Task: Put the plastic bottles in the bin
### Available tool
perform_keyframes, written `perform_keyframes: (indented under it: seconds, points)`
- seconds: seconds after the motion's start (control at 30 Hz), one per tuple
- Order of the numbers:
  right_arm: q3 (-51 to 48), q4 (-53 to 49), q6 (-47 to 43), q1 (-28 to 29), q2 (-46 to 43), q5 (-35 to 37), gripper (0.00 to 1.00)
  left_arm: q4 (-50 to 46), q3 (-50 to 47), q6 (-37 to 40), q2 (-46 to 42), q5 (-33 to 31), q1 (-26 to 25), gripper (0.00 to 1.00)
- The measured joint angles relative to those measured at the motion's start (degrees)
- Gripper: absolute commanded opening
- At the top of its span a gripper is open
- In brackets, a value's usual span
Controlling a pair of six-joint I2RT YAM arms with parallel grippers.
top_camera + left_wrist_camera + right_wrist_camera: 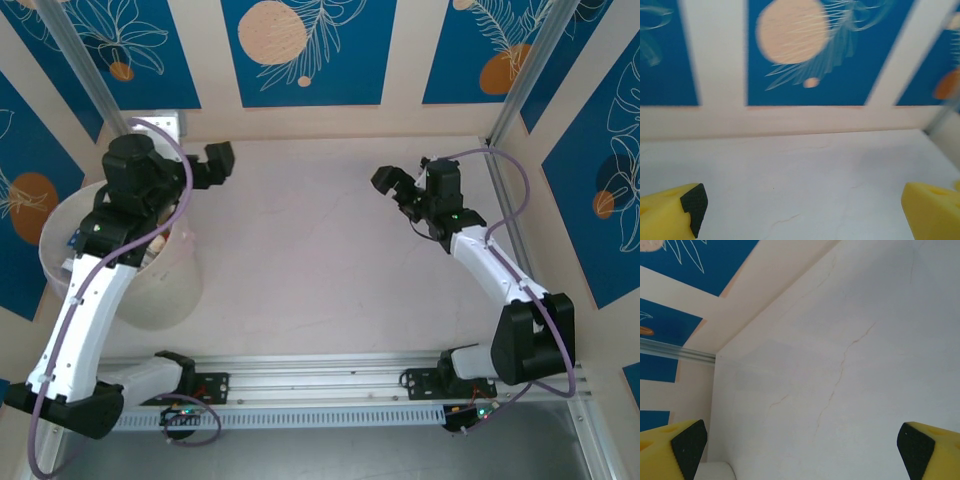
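The bin, a round pale translucent bucket, stands at the table's left edge, largely under my left arm. Inside it, pale bottle shapes and a blue bit show past the arm; the rest of its contents is hidden. My left gripper hangs open and empty over the table just beyond the bin; in the left wrist view its yellow fingers stand wide apart around the left gripper with bare table between. My right gripper is open and empty at the back right; the right gripper frames bare tabletop.
The white table is walled by blue-and-cream panels at the back and sides. Aluminium posts stand in the back corners. A pale rounded edge shows at the bottom left of the right wrist view. An aluminium rail runs along the near edge.
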Motion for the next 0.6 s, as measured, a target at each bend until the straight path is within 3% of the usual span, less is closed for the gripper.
perform_keyframes:
  seconds: [0.27, 0.6]
  points:
    - [-4.1, 0.0, -5.9, -2.0, -8.3, 5.6, 0.99, 16.2, -8.5, 1.0, 5.8, 5.0, -11.3, 1.00]
    - [-18.3, 6.1, -17.4, -8.2, -14.7, 14.6, 0.99, 29.1, -30.2, 4.3, 15.4, -1.9, -13.9, 1.00]
